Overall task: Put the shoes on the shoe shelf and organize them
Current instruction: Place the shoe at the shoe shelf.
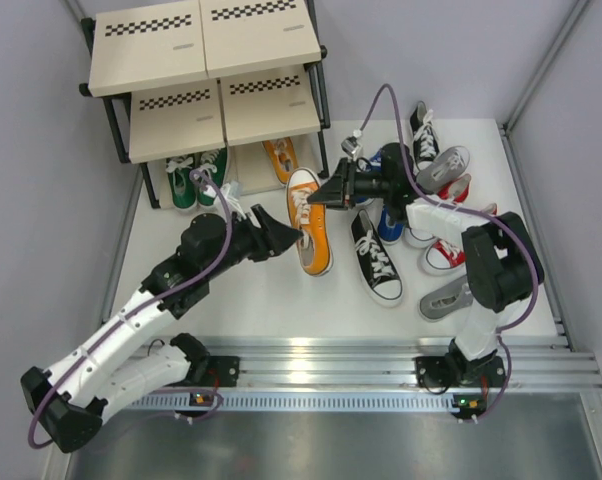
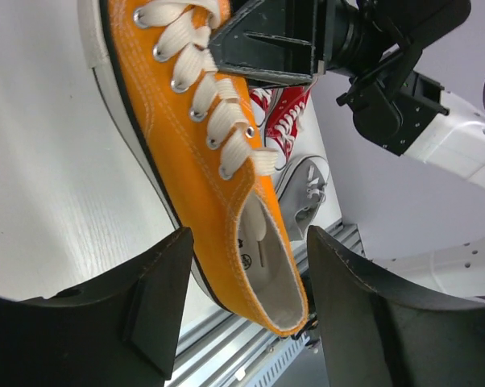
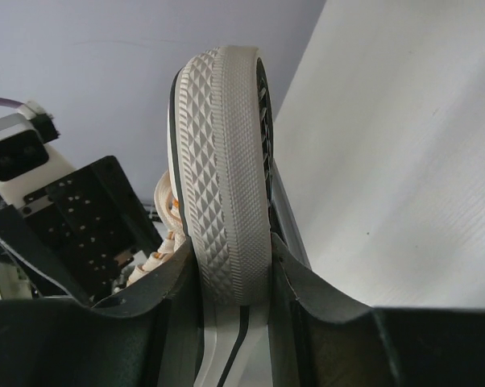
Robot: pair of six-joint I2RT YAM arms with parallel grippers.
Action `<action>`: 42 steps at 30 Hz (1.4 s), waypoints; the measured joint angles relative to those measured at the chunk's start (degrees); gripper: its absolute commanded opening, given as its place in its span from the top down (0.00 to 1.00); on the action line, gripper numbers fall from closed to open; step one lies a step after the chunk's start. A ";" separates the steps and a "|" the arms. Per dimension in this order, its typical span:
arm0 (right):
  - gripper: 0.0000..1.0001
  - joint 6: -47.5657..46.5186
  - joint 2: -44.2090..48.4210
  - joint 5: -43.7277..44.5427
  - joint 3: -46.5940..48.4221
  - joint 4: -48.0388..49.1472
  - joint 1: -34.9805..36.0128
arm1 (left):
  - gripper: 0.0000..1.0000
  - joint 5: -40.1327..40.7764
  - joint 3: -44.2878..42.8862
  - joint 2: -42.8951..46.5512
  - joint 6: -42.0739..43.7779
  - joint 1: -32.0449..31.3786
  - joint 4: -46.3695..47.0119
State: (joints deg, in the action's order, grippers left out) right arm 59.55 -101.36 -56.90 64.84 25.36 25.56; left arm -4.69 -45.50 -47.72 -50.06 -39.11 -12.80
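1. Orange sneaker [image 1: 311, 235]: canvas upper with pale stitching, flat white laces through metal eyelets, and a white rubber sole. I see it held above the white bench [image 1: 231, 300], in front of the shoe shelf [image 1: 141, 60] and not on it.
2. Right claw [image 1: 323, 192]: closed on the toe end of the orange sneaker. In my right wrist view its black fingers [image 3: 178, 314] press the top and underside of the shoe, whose rubber sidewall has a grid of small raised diamonds.
3. Left claw [image 1: 289, 238]: spread wide and holding nothing, its two wedge-shaped fingers [image 2: 158, 298] straddling the heel end. I cannot tell whether either one touches the sole.
4. Shoe shelf: black tube frame and smooth beige boards, each marked with a checkered strip. A green pair [image 1: 196, 180] and a second orange sneaker [image 1: 281, 158] sit on the lowest board.
5. To the right on the bench, a black sneaker [image 1: 377, 258], a blue sneaker [image 1: 389, 222], a red sneaker [image 1: 443, 255] and a grey sneaker [image 1: 443, 297] lie in a loose cluster.
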 measured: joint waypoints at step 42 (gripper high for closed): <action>0.05 -35.95 8.44 -1.46 3.72 -24.61 -6.19 | 1.00 16.61 1.88 -3.69 7.34 3.45 -11.02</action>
State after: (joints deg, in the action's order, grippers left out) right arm 23.59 -92.92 -58.37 68.55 0.75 19.38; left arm 11.92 -43.62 -51.42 -42.72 -35.66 -23.81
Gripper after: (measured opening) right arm 0.946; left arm 0.045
